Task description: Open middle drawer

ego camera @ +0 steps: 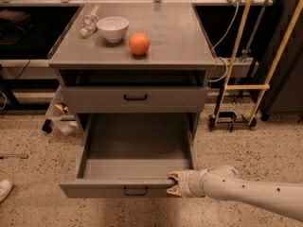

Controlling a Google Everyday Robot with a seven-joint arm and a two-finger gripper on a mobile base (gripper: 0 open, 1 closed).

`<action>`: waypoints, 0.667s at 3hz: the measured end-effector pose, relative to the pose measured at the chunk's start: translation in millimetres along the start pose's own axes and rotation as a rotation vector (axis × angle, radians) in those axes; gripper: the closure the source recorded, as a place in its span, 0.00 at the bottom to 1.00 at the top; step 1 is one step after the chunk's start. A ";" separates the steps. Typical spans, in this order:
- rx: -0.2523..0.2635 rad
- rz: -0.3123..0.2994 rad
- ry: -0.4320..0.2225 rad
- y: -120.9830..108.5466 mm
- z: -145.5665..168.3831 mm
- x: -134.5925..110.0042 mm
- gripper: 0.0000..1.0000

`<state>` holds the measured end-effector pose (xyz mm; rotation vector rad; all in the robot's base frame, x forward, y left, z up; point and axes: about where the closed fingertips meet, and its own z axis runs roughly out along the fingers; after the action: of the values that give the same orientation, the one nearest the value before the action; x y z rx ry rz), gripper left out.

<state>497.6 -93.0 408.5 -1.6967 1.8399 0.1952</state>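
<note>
Gripper (171, 183) low at frame R, arm coming in from R edge. Fingers (173, 176) one above other, clamped on R end of middle drawer (137, 143) front. Drawer pulled well out, grey inside bare, loop handle (135, 191) at front ctr. Taller-fronted drawer (94, 99) above, closed. Cabinet top (180, 41): orange (139, 44), white bowl (112, 28), bottle (88, 22) lying beside bowl.

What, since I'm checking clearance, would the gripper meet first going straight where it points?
Probably the open drawer: the gripper points leftward at its front panel's right end, seemingly touching it.
</note>
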 end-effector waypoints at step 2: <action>-0.001 0.001 0.001 6.4 -2.8 0.1 1.00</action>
<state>490.6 -93.4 408.8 -1.6966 1.8414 0.1960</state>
